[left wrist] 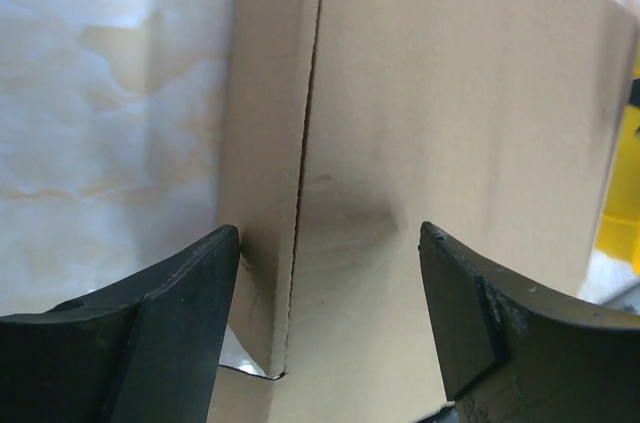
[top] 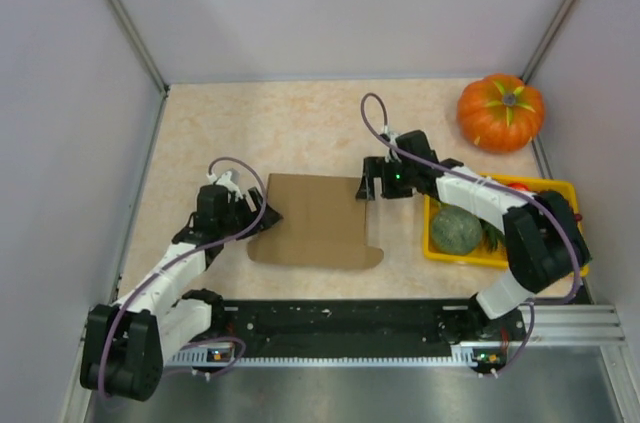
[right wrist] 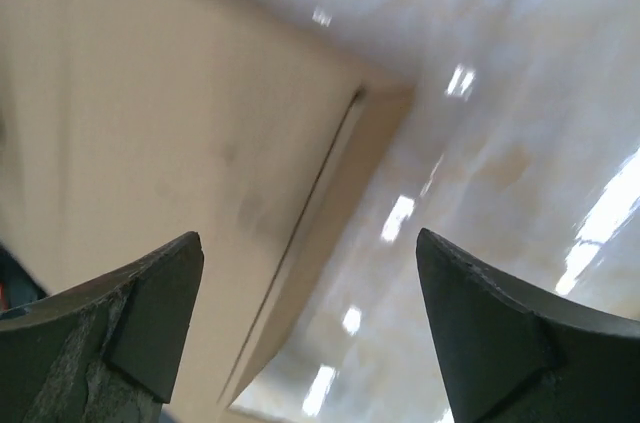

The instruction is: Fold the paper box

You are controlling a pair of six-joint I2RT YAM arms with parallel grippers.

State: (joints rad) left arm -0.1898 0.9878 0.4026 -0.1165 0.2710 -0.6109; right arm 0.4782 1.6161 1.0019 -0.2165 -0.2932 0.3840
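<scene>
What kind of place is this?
Probably a robot test booth: plain walls box in a table, a left arm and right arm are bolted at its edge, and a pumpkin sits in the corner.

1x partly folded brown cardboard box, 1x orange ribbed pumpkin (top: 501,113), 1x yellow plastic tray (top: 455,258), 1x round green squash (top: 456,230), 2 black grippers: left gripper (top: 257,211), right gripper (top: 368,184).
</scene>
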